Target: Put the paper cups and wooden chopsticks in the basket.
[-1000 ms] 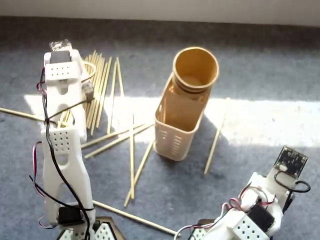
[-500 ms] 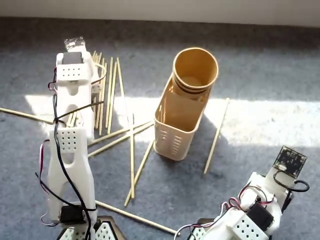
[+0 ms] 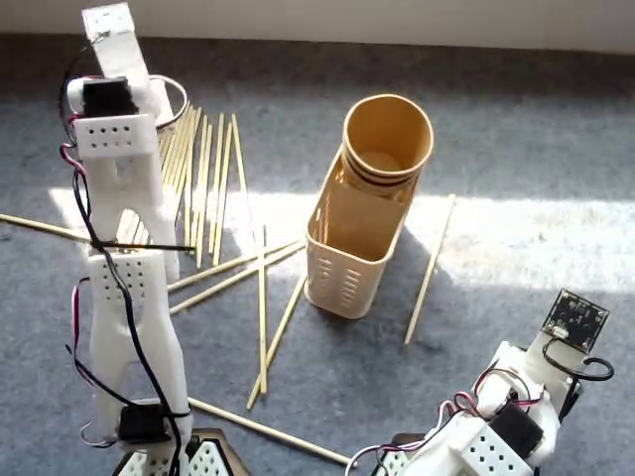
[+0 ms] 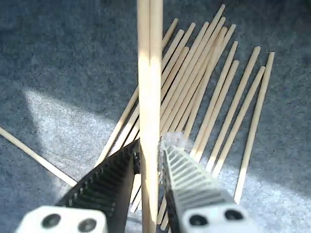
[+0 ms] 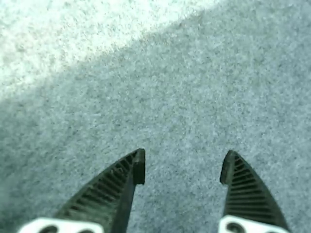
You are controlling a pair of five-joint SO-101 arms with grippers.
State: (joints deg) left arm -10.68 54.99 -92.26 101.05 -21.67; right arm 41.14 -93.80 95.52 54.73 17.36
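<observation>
A cream slotted basket point(image 3: 349, 260) stands mid-carpet with nested paper cups point(image 3: 387, 139) sticking out of its top. Left of it lies a fan of wooden chopsticks point(image 3: 203, 169) point(image 4: 214, 92). My left arm point(image 3: 117, 149) is raised over that pile. Its gripper point(image 4: 149, 148) is shut on a pair of chopsticks point(image 4: 149, 73), which it holds above the ones on the carpet. At the near right, my right arm point(image 3: 516, 421) is low and its gripper point(image 5: 182, 170) is open over bare carpet, holding nothing.
Loose chopsticks lie scattered: one right of the basket point(image 3: 430, 270), several crossed in front of it point(image 3: 262, 307), one along the near edge point(image 3: 268, 431), one at the far left point(image 3: 40, 228). A bright sunlit band crosses the grey carpet point(image 3: 526, 248).
My left arm has risen and swung toward the far left, lifting chopsticks off the pile. The right arm, the basket and the cups have stayed put.
</observation>
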